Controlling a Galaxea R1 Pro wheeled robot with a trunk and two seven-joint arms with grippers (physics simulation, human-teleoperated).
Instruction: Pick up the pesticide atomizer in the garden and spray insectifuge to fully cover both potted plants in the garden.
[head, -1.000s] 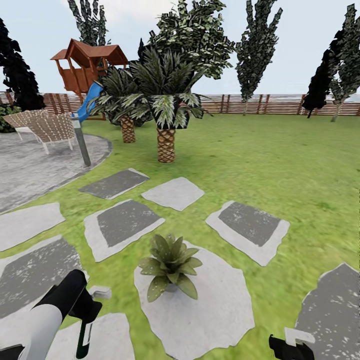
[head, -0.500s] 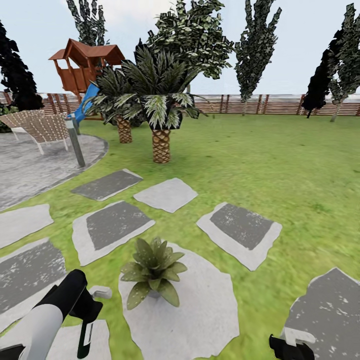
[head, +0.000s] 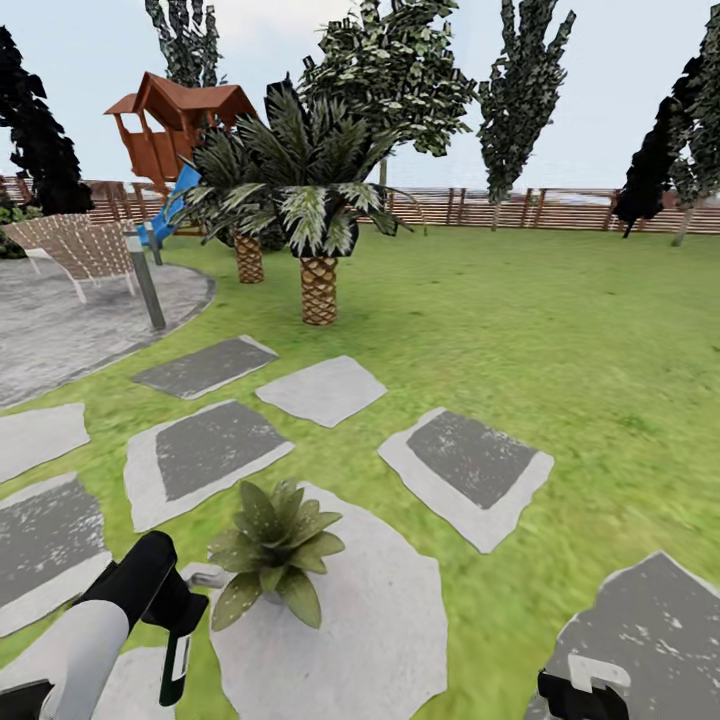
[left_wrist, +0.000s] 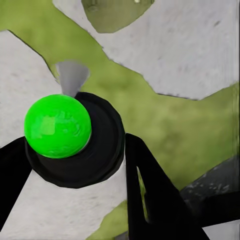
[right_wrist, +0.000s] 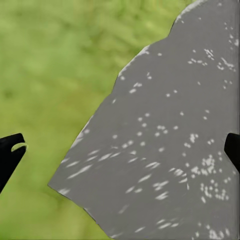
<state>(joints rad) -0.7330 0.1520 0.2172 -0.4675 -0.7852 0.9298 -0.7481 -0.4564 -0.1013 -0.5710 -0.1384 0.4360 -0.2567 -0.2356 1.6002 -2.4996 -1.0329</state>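
- The left fingers (left_wrist: 75, 165) are clamped on the atomizer (left_wrist: 75, 142), one black finger on each side of its dark round body; the wrist view looks down on its top, which shows bright green there, with a pale nozzle jutting out.
- In the head view the atomizer (head: 176, 665) hangs below the left fingers (head: 180, 640) at the bottom left corner, its dark body and pale label pointing down over a white stone.
- Just beside it stands a potted plant (head: 268, 553), a rosette of pointed green leaves at the near left edge of a large pale stone (head: 370, 620).
- The right fingers (right_wrist: 120, 150) are wide apart, holding nothing, above the edge of a grey speckled stone (right_wrist: 170, 150) and the lawn (right_wrist: 50, 60).
- Other stepping stones (head: 465, 465) lie across the lawn beyond the plant.
- Farther off: two palms (head: 318, 215), a grey post (head: 146, 282) at the patio (head: 60, 330) edge, woven chairs (head: 75, 252), a wooden playhouse (head: 175, 125) with a blue slide, a slatted fence (head: 560, 210).
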